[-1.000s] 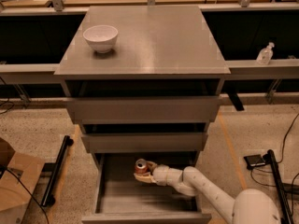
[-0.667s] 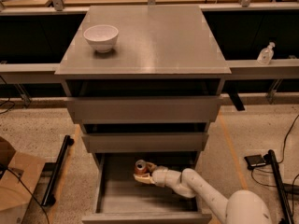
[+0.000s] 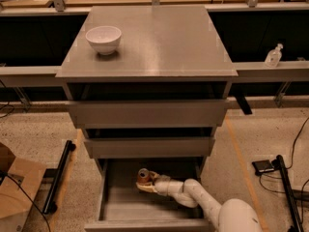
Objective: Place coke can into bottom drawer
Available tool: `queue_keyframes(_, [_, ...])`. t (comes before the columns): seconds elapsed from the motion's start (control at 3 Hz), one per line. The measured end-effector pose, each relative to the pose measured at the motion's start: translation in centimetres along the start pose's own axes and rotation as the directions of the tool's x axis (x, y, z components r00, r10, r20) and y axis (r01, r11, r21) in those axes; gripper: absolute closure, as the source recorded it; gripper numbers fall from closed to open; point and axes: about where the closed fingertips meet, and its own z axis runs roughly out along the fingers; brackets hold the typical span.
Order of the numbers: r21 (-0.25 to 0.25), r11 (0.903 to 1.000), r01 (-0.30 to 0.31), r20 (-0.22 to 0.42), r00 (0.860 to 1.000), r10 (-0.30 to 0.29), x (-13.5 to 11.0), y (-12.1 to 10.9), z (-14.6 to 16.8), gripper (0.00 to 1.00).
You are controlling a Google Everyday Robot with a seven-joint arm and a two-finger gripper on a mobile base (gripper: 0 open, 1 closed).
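Can in the open drawer, not released yet.
Gripper (image 3: 146,184) is inside the bottom drawer (image 3: 116,210) near its back wall, closed around the upright coke can (image 3: 143,175). I can't tell if the can rests on the drawer floor. Left to do: let go, pull the arm out. White bowl (image 3: 103,38) is on the cabinet top, far above the drawer.

The coke can (image 3: 143,175) and the pincer (image 3: 146,184) at it are seen slightly nearer the front edge of the bottom drawer (image 3: 124,206) than a second ago. The arm's rounded white joint (image 3: 240,217) is shifted leftward.
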Motion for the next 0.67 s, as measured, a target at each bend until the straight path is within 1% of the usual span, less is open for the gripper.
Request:
queue_keyframes(0.33, [0.007, 1.0, -0.005, -0.009, 1.0, 0.005, 1.4, 0.0, 0.8, 1.0])
queue_keyframes(0.67, [0.01, 0.9997, -0.022, -0.001, 1.0, 0.022, 2.6, 0.1, 1.6, 1.0])
